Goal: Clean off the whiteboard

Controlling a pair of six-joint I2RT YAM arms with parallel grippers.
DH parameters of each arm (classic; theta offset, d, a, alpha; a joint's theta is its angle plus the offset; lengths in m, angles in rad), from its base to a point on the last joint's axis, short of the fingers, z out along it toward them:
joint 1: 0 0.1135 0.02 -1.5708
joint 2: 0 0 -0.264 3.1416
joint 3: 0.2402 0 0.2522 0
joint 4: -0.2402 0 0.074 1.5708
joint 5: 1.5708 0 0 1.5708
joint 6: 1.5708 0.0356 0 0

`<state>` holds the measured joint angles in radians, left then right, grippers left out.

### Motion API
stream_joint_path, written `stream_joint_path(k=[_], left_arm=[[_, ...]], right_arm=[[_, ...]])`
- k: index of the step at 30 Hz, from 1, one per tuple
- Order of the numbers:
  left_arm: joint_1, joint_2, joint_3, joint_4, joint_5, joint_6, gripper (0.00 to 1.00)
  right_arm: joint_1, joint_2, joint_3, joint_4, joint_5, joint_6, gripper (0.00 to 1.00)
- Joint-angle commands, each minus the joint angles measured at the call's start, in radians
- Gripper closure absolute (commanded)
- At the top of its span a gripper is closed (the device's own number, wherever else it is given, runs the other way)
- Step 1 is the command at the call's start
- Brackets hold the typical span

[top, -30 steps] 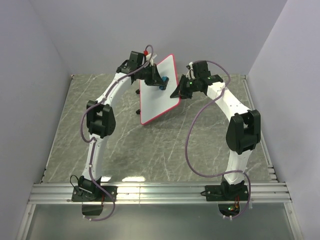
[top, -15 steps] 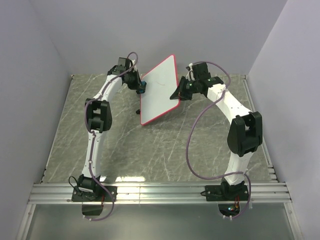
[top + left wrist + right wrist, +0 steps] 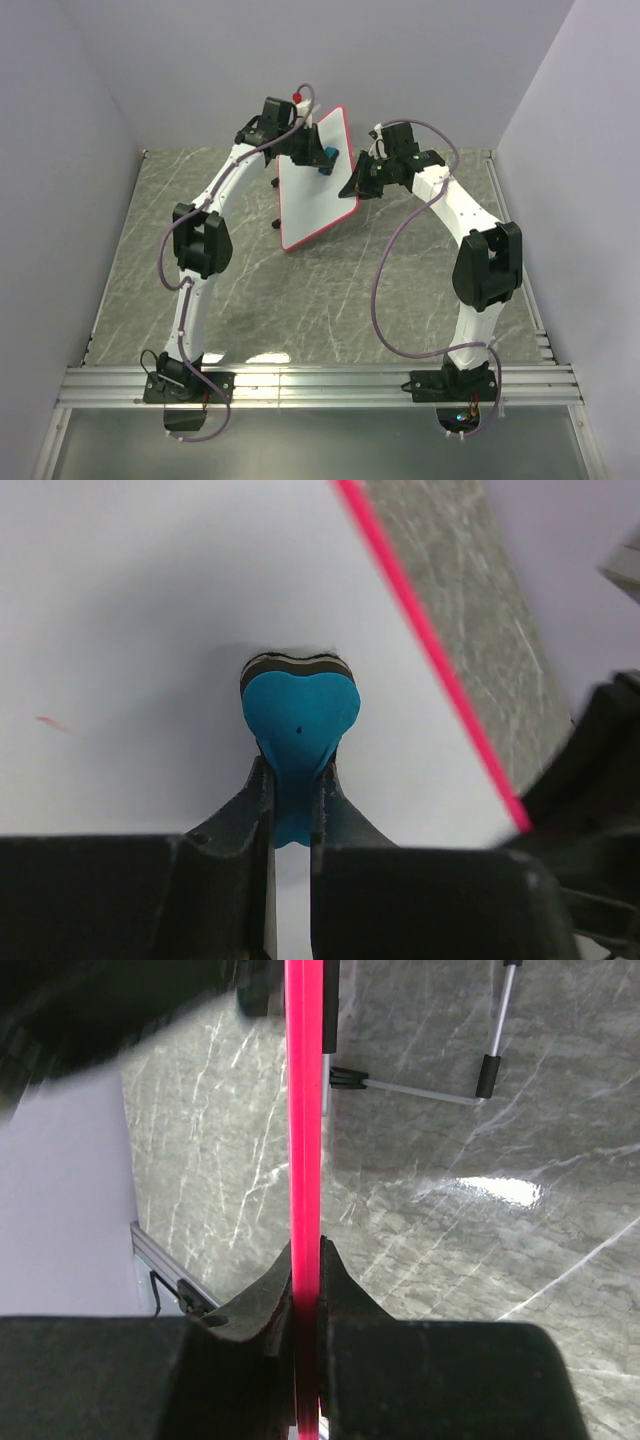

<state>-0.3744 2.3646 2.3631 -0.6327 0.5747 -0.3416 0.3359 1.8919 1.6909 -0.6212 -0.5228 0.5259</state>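
Note:
The whiteboard (image 3: pixel 315 195), white with a pink-red rim, is held tilted above the table's far middle. My right gripper (image 3: pixel 357 185) is shut on its right rim, which shows edge-on as a red strip (image 3: pixel 303 1110) between the fingers. My left gripper (image 3: pixel 318 158) is shut on the small blue eraser (image 3: pixel 327 159) and presses it flat against the board's white face (image 3: pixel 120 630) near the top right. In the left wrist view the eraser (image 3: pixel 298 720) sits between the fingers. A faint red mark (image 3: pixel 52 723) lies to its left.
The marble table top (image 3: pixel 300 300) lies below. The board's wire stand with black feet (image 3: pixel 470 1085) hangs behind it. A red fitting shows on the left wrist. Grey walls close the sides and back.
My left gripper with the eraser swung from the board's left edge back onto its upper right face. The right gripper and board have barely moved.

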Motion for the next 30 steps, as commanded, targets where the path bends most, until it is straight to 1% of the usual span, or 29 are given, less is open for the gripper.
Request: stream_joint_path(k=[1, 3, 5, 6, 7, 10, 14, 17, 22, 27, 30], left_arm=[[-0.026, -0.059, -0.054, -0.033, 0.077, 0.047, 1.00], [-0.026, -0.076, -0.070, -0.036, 0.067, 0.058, 1.00], [-0.026, -0.068, -0.059, -0.035, 0.022, 0.050, 1.00], [-0.024, -0.048, -0.042, -0.038, -0.002, 0.043, 1.00], [-0.015, -0.035, -0.032, -0.041, -0.085, 0.032, 1.00], [0.017, 0.041, 0.021, -0.053, -0.209, 0.003, 0.99], [0.077, 0.166, 0.096, -0.033, -0.298, -0.037, 1.00], [0.112, 0.208, 0.091, 0.005, -0.357, -0.062, 1.00], [0.117, 0.236, 0.102, 0.028, -0.360, -0.040, 1.00], [0.086, 0.144, 0.042, 0.068, -0.236, 0.000, 1.00], [0.088, 0.090, 0.015, 0.065, -0.231, -0.014, 1.00]], right_arm=[[0.104, 0.090, -0.040, -0.143, 0.038, -0.161, 1.00], [0.106, 0.085, -0.046, -0.141, 0.038, -0.162, 1.00], [0.107, 0.078, -0.063, -0.137, 0.038, -0.161, 1.00], [0.107, 0.076, -0.066, -0.135, 0.037, -0.162, 1.00], [0.107, 0.070, -0.076, -0.135, 0.038, -0.164, 1.00], [0.114, 0.053, -0.089, -0.140, 0.043, -0.171, 1.00], [0.120, 0.013, -0.123, -0.150, 0.052, -0.182, 1.00], [0.126, -0.022, -0.166, -0.152, 0.055, -0.185, 1.00], [0.141, -0.051, -0.211, -0.156, 0.073, -0.199, 1.00], [0.141, -0.018, -0.182, -0.158, 0.072, -0.196, 1.00], [0.144, 0.016, -0.149, -0.160, 0.061, -0.184, 1.00]])
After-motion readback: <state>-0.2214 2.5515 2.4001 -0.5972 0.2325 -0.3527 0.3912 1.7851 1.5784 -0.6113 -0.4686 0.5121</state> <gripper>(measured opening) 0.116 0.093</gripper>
